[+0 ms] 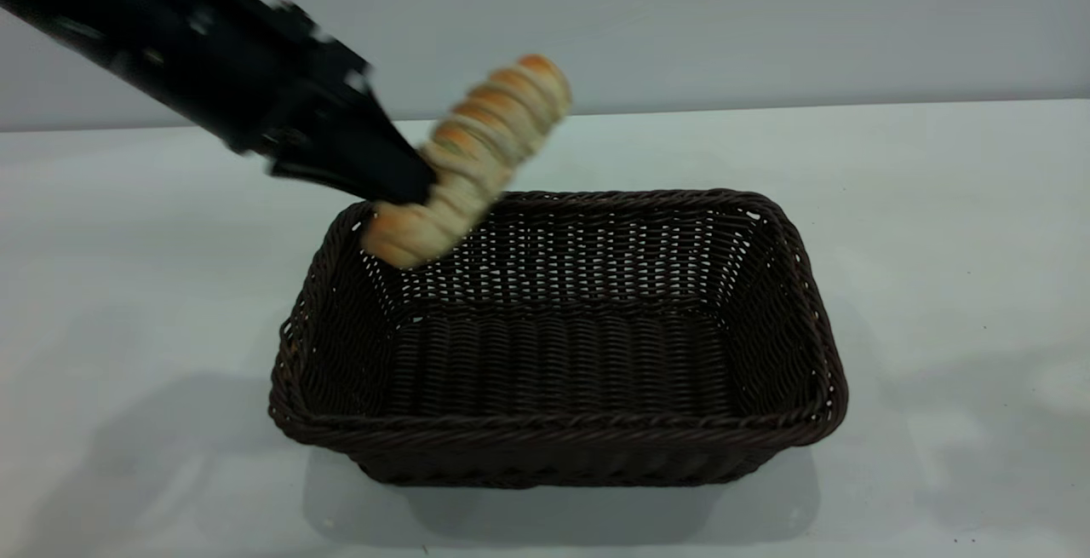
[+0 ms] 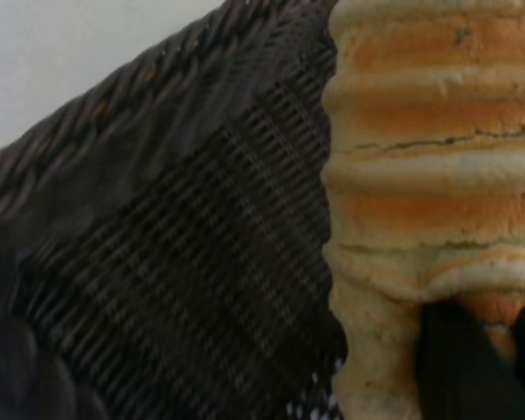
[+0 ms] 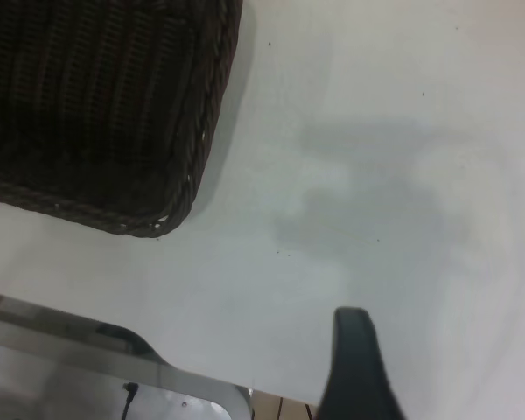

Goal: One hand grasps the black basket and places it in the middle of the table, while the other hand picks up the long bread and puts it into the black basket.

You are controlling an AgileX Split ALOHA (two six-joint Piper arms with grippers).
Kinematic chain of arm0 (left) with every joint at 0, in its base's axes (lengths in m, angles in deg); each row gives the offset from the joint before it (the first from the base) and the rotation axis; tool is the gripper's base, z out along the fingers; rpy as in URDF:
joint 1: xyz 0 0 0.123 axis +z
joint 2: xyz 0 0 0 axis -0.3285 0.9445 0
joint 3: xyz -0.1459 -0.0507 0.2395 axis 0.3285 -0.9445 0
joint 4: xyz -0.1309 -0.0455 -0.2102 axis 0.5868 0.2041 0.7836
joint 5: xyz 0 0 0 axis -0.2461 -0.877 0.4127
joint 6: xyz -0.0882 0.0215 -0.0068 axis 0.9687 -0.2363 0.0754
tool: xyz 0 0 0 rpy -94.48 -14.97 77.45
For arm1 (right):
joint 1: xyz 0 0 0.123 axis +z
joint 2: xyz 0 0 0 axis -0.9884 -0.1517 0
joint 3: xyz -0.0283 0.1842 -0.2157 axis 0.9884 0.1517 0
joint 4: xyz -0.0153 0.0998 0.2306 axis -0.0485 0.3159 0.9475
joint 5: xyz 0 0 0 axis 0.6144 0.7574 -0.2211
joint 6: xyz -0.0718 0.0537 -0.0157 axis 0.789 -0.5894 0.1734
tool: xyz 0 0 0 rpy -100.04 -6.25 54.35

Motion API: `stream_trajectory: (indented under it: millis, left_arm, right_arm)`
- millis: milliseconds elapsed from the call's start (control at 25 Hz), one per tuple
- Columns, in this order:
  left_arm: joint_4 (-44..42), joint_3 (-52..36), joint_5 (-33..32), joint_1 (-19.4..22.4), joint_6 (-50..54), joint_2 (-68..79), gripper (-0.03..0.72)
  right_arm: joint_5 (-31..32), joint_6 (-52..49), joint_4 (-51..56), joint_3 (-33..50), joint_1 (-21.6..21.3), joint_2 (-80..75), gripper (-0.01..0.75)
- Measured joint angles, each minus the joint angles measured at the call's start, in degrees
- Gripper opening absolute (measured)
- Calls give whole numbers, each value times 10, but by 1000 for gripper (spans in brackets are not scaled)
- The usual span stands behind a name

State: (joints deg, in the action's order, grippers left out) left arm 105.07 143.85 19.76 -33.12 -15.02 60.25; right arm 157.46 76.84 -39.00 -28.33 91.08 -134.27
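Item: long bread point(image 1: 473, 158), clamped in my left claw point(image 1: 409, 187), long axis tilted, low end over the black basket point(image 1: 558, 341) left rim; basket interior lies below-right, on worktop point(image 1: 937, 243). Right claw: empty; open or closed, cannot tell

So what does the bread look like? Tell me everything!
The bread is a small long loaf with bumpy ridges, striped golden-orange and cream, with little cracks across the crust. It looks soft and baked. The left claw pinches it near its lower end, holding it tilted in the air, low end over the basket's far left corner, high end pointing up and away. Only the claw touches it.
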Motion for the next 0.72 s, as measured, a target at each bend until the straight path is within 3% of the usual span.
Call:
stream_trajectory:
  millis: [160, 440, 600, 720]
  left_arm:
    - [24, 0, 59, -32, -15, 22, 176]
    - [29, 0, 75, -38, -17, -12, 491]
    - [-33, 0, 87, -38, 49, -93, 538]
    - [-173, 7, 89, -38, 174, -182, 541]
  right_arm:
    - [0, 0, 0, 0, 0, 0, 562]
    - [0, 0, 0, 0, 0, 0, 562]
    - [0, 0, 0, 0, 0, 3, 562]
    - [0, 0, 0, 0, 0, 13, 562]
